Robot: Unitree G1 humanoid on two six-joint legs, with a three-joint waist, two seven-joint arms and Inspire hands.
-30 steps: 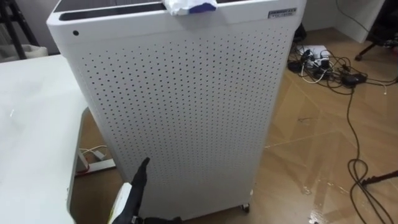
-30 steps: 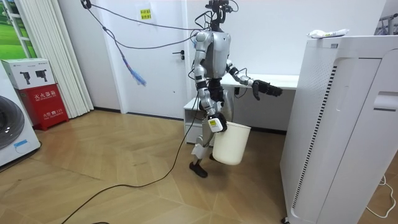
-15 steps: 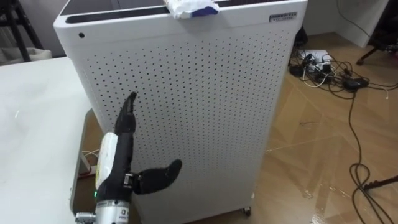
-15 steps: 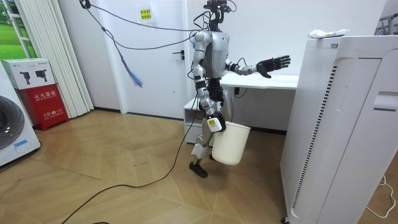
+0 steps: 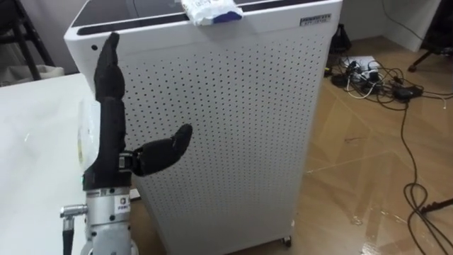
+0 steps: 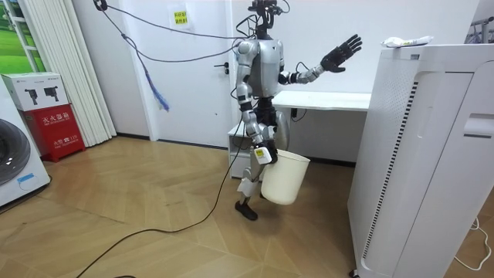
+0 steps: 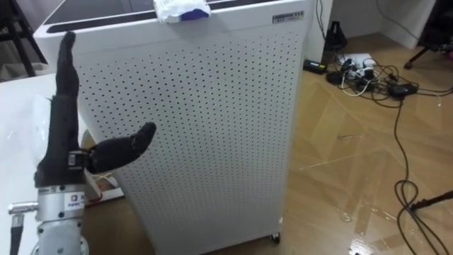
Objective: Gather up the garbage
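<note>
The garbage (image 5: 210, 9) is a crumpled white and blue wrapper lying on top of a tall white perforated cabinet (image 5: 233, 120), at its front edge. My left hand (image 5: 112, 134) is raised upright in front of the cabinet's left corner, open, with straight fingers and the thumb spread to the right. Its fingertips reach about the height of the cabinet's top, left of the wrapper and apart from it. In the room view the left hand (image 6: 340, 54) is lifted toward the cabinet (image 6: 424, 154), while my right hand (image 6: 262, 152) hangs low, shut on the rim of a white bucket (image 6: 284, 177).
A white table (image 5: 35, 163) lies at my left, close against the cabinet. Tangled cables and a power strip (image 5: 371, 74) lie on the wooden floor at the back right, and a dark cable (image 5: 410, 177) runs along the right side.
My left hand has risen from low beside the cabinet to the height of its top edge, fingers staying straight. The bucket still hangs from my right hand.
</note>
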